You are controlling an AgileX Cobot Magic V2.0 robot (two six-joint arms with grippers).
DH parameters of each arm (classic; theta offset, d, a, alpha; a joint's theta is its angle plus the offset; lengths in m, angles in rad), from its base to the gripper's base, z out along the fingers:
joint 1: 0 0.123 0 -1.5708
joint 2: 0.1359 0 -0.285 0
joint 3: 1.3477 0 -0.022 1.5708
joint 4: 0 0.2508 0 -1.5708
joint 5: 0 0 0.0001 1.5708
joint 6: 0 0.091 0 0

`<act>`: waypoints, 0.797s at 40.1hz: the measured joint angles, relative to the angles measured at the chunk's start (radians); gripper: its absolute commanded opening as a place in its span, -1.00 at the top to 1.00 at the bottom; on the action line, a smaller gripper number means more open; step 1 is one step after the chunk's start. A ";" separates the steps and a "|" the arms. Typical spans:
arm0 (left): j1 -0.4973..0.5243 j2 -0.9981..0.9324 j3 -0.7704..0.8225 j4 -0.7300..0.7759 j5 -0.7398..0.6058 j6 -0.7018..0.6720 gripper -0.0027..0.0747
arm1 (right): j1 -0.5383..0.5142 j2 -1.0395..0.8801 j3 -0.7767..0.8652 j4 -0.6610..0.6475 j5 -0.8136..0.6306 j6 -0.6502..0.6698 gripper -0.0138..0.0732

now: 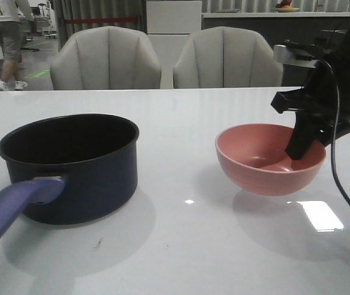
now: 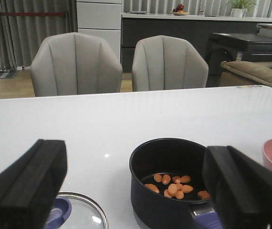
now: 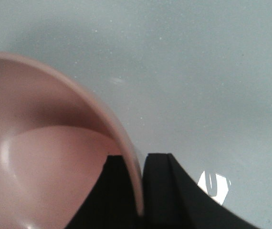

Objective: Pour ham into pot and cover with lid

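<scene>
With orange ham chunks (image 2: 174, 185) in the navy pot (image 1: 70, 166), right gripper (image 3: 143, 191) pinches the emptied pink bowl's (image 1: 267, 158) rim; next, the spread left fingers (image 2: 24, 188) should take the glass lid (image 2: 76, 212) beside them.

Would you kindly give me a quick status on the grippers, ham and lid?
Right gripper shut on pink bowl rim, bowl empty. Left gripper open, held back from pot. Ham in pot. Lid on table, not yet on.
</scene>
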 measured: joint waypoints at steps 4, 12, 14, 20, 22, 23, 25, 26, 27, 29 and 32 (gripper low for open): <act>0.000 0.000 0.000 0.000 0.000 0.000 -0.69 | 0.000 0.012 0.000 0.000 0.000 0.000 -0.05; 0.000 0.000 0.000 0.000 0.000 0.000 -0.69 | 0.000 0.015 0.000 0.000 -0.004 0.003 -0.39; 0.000 0.000 0.000 0.000 0.000 0.000 -0.69 | 0.000 0.015 0.000 0.000 -0.006 0.003 -0.39; 0.000 0.000 0.000 0.000 0.000 0.000 -0.69 | 0.000 -0.009 -0.002 -0.020 -0.006 0.003 -0.39; 0.000 0.000 0.000 0.000 0.000 0.000 -0.69 | 0.000 -0.029 -0.002 -0.022 -0.008 0.003 -0.39; 0.000 0.000 0.000 0.000 0.000 0.000 -0.69 | 0.000 -0.045 -0.002 -0.022 -0.009 0.003 -0.39; 0.000 0.000 0.000 0.000 0.000 0.000 -0.69 | 0.000 -0.078 -0.002 -0.024 -0.012 0.003 -0.39; 0.000 0.000 0.000 0.000 0.000 0.000 -0.69 | 0.000 -0.094 -0.002 -0.024 -0.012 0.004 -0.39; 0.000 0.000 0.000 0.000 0.000 0.000 -0.69 | 0.000 -0.115 -0.002 -0.024 -0.012 0.004 -0.39; 0.000 0.000 0.000 0.000 0.000 0.000 -0.69 | 0.000 -0.150 -0.002 -0.024 -0.012 0.004 -0.39; 0.000 0.000 0.000 0.000 0.000 0.000 -0.69 | 0.000 -0.212 -0.002 -0.024 -0.014 0.004 -0.39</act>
